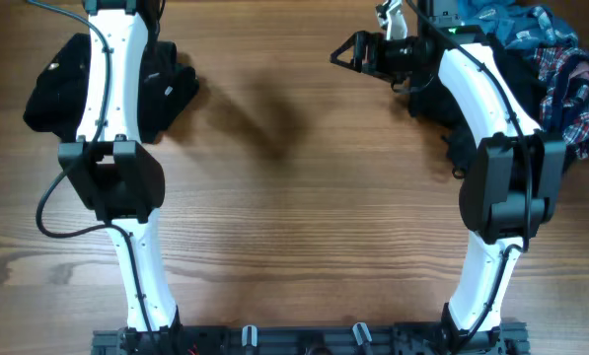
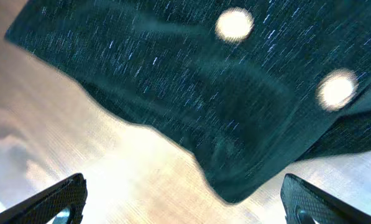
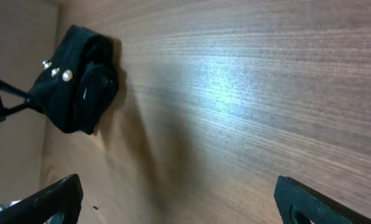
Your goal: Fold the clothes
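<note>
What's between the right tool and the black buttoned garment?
Nothing: only bare table lies between the right tool and the black buttoned garment, as the overhead and right wrist views both show.

Overhead: left arm [image 1: 108, 69] covers the middle of the black garment [image 1: 47, 94]. Right arm [image 1: 481, 89] hides part of the plaid-and-teal pile [image 1: 570, 54], which the top and right edges also cut off. Left wrist: buttons [image 2: 235, 25] blurred.

We see a wooden table [image 1: 304, 227], its brown grain running side to side, with a soft shadow across its far middle and some darker streaks.
</note>
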